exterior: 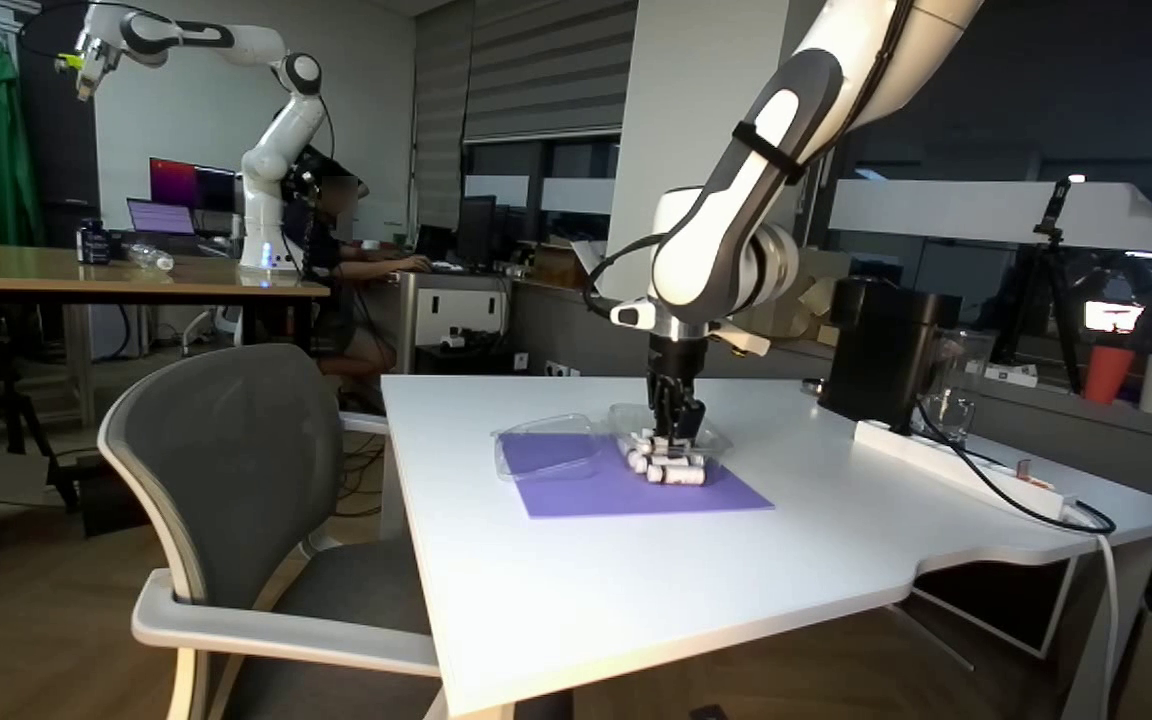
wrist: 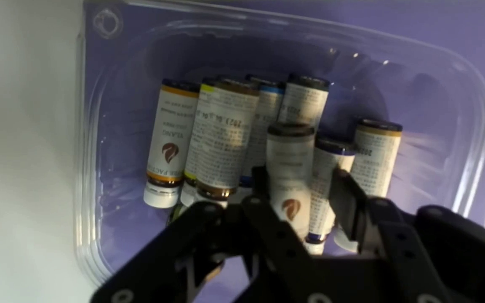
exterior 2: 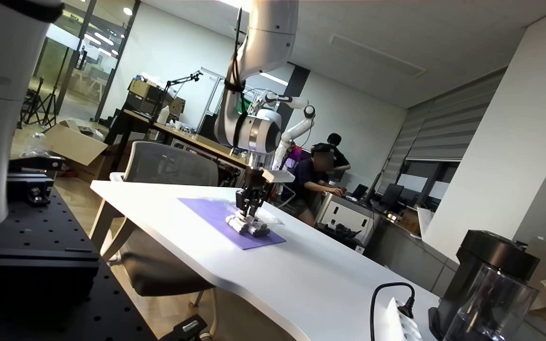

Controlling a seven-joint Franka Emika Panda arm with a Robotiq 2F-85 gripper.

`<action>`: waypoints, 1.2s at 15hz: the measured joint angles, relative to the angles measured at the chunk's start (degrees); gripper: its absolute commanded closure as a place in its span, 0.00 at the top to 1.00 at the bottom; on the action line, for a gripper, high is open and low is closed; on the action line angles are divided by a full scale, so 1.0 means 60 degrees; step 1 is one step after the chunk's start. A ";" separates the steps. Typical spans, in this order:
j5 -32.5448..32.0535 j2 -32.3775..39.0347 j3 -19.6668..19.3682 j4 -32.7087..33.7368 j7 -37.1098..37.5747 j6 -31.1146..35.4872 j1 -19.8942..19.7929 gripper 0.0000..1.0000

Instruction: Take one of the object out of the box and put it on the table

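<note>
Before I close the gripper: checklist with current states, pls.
1. Gripper open: ok.
2. Bottle lined up between the jaws: ok in the wrist view.
3. No other bottle in the gap: cannot tell; a dark-blue-banded bottle shows there, depth unclear.
4. Box uncovered: ok; a clear lid-like piece lies beside it.
5. Gripper clear of rim: cannot tell; part of it hidden.

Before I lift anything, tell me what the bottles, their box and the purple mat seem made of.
Bottles: possibly tinted glass, smooth and dark where unlabelled. Box: likely glossy plastic, see-through with bright highlights. Purple mat: perhaps foam or felt, evenly matte without glare.
</note>
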 measured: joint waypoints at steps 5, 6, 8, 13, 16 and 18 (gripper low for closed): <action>0.0095 0.0009 -0.0002 0.0047 0.0000 0.0002 -0.0003 0.07; 0.0145 0.0006 -0.0007 0.0104 0.0008 -0.0016 -0.0004 0.07; 0.0335 -0.0049 -0.0047 0.0379 0.0089 -0.0457 0.0011 0.07; 0.0907 -0.0471 -0.0430 0.1634 0.1207 -0.2510 0.0090 0.07; 0.1035 -0.0703 -0.0732 0.2180 0.1960 -0.3203 -0.0007 0.07; 0.1045 -0.0657 -0.0976 0.2406 0.2441 -0.3369 -0.0183 0.07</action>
